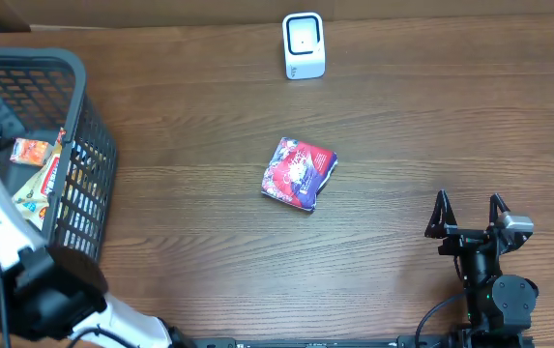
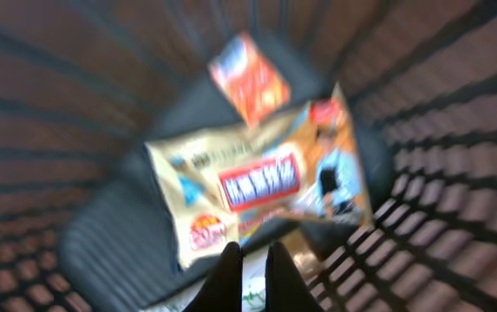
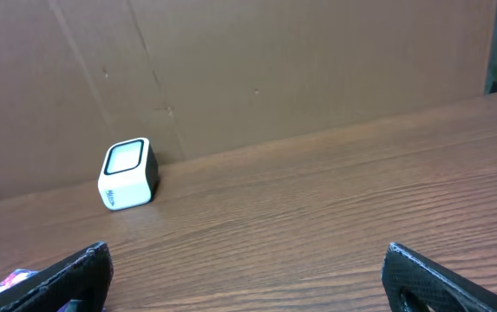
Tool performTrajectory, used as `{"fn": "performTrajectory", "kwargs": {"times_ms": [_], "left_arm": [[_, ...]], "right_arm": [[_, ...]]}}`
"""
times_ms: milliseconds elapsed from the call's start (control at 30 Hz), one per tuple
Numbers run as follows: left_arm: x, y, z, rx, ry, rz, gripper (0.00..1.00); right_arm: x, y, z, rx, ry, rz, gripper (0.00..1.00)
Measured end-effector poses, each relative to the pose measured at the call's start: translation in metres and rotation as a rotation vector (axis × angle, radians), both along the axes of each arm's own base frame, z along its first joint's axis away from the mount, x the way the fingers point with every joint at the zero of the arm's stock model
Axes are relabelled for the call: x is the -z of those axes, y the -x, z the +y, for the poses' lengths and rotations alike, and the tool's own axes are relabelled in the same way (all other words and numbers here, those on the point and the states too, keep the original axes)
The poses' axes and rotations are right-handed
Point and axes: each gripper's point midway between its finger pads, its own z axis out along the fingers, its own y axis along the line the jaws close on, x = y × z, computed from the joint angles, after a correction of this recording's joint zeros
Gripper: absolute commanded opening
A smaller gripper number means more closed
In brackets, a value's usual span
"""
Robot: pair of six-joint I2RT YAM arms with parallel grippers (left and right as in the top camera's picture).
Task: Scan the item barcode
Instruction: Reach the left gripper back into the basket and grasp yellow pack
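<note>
My left gripper (image 2: 251,256), pressed together, reaches into the left basket (image 1: 91,145) for a snack packet (image 2: 257,184); right gripper (image 1: 468,207) rests spread, near right.

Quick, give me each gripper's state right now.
Left gripper: closed inside the basket, above the snack packets; nothing visibly held.
Right gripper: open, empty, above the table.
</note>
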Motion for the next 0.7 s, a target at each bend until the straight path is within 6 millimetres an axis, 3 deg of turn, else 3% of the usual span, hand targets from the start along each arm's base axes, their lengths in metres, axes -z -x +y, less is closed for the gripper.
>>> {"fn": "performTrajectory", "kwargs": {"times_ms": [33, 67, 133, 200, 267, 433, 533, 600, 700], "left_arm": [[-0.012, 0.002, -0.001, -0.002, -0.018, -0.024, 0.82], [-0.022, 0.005, -0.003, -0.003, -0.034, -0.043, 0.91], [-0.028, 0.008, -0.005, 0.001, -0.044, -0.052, 0.93], [-0.017, 0.006, -0.003, 0.018, -0.043, -0.033, 0.90], [0.012, 0.001, 0.000, 0.050, -0.022, 0.021, 0.87], [0.130, 0.001, -0.001, 0.146, 0.107, 0.251, 0.86], [0.187, 0.011, -0.009, 0.207, 0.193, 0.375, 0.84], [0.207, 0.011, -0.012, 0.256, 0.223, 0.407, 0.84], [0.213, 0.008, -0.011, 0.313, 0.217, 0.414, 0.85]], "right_arm": [[0.000, 0.000, 0.000, 0.000, 0.000, 0.000, 1.00], [0.000, 0.000, 0.000, 0.000, 0.000, 0.000, 1.00], [0.000, 0.000, 0.000, 0.000, 0.000, 0.000, 1.00], [0.000, 0.000, 0.000, 0.000, 0.000, 0.000, 1.00], [0.000, 0.000, 0.000, 0.000, 0.000, 0.000, 1.00], [0.000, 0.000, 0.000, 0.000, 0.000, 0.000, 1.00], [0.000, 0.000, 0.000, 0.000, 0.000, 0.000, 1.00], [0.000, 0.000, 0.000, 0.000, 0.000, 0.000, 1.00], [0.000, 0.000, 0.000, 0.000, 0.000, 0.000, 1.00]]}}
